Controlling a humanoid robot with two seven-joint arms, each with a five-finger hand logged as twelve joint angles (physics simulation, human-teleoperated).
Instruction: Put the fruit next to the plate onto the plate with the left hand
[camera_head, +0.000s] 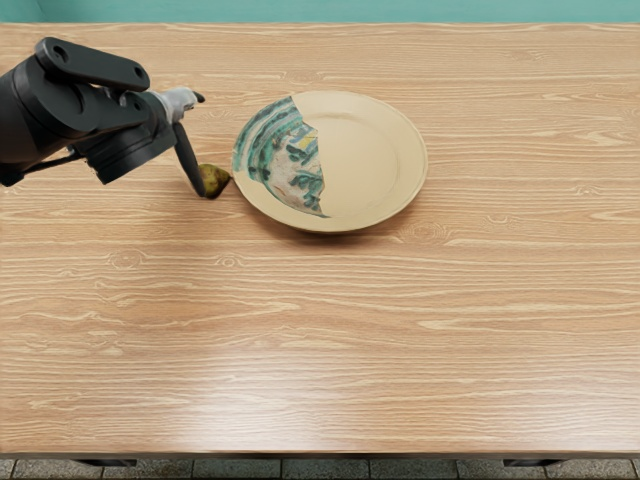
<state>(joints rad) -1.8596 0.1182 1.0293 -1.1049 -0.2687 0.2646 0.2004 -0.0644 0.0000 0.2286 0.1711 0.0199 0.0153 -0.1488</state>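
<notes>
Head view: the left robot hand (184, 146) is low over the worktop (320, 330), its lower end touching the left side of the fruit (214, 180). The grip is open, not yet closed on the fruit.

The fruit lies on the worktop, just beside the left rim of the plate (408, 150), apart from it by a sliver. It is small and lumpy, so it will likely roll if nudged.

Judgement: fruit not yet grasped, lift not begun. Confirm a firm hold on both sides before you raise it. Lift clear of the rim, carry right, and lower near the plate's middle.

The plate is upright, part patterned, and holds nothing.
</notes>
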